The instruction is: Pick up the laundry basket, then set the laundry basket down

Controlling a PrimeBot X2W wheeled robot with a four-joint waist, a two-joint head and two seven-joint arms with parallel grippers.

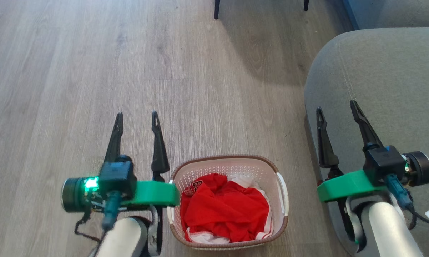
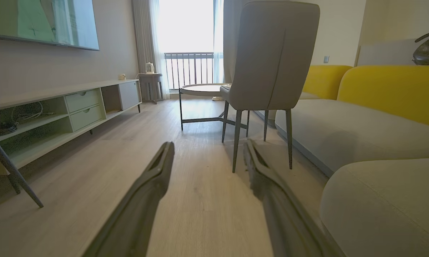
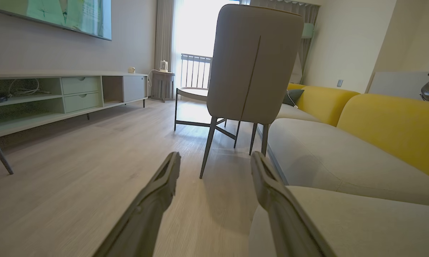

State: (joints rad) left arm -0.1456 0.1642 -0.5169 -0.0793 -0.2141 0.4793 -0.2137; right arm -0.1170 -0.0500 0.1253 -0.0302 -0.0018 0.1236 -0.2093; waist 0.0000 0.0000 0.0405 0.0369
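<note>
Beige-pink laundry basket of red clothes sits between left pincer and right pincer, both spread apart, empty.

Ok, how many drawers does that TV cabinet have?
2. Both sit in the TV cabinet, stacked: the upper drawer directly above the lower drawer, left of a closed door. More may lie beyond the frame.

Head camera looks down on the floor; both low wrist cameras share the grey chair
</note>
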